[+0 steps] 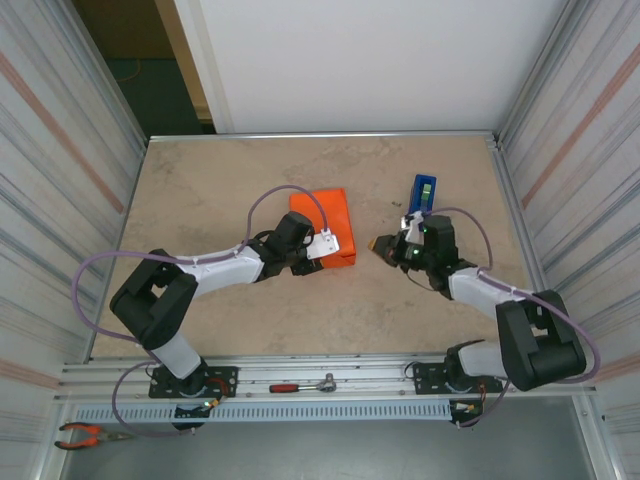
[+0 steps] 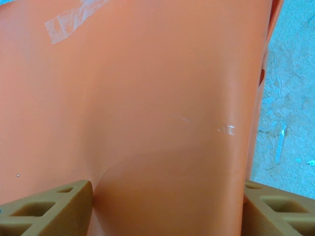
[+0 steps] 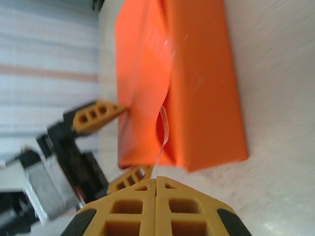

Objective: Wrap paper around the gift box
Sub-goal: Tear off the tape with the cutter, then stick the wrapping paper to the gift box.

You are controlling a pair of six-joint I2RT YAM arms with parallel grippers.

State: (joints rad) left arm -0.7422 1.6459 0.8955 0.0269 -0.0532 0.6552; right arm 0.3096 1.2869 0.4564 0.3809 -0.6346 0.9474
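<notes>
The gift box lies mid-table as a squarish parcel wrapped in the bright orange paper; no pink shows. My left gripper is at the parcel's near end. Its two fingers straddle the parcel and press the paper on both sides. A piece of clear tape is stuck on the paper. My right gripper hovers just right of the parcel, shut on a thin strip of clear tape that curls up toward an open fold of paper.
An upright blue tape dispenser stands behind my right gripper. Corrugated walls close in both sides. A red-handled tool lies on the front rail, and pliers lie at the near left.
</notes>
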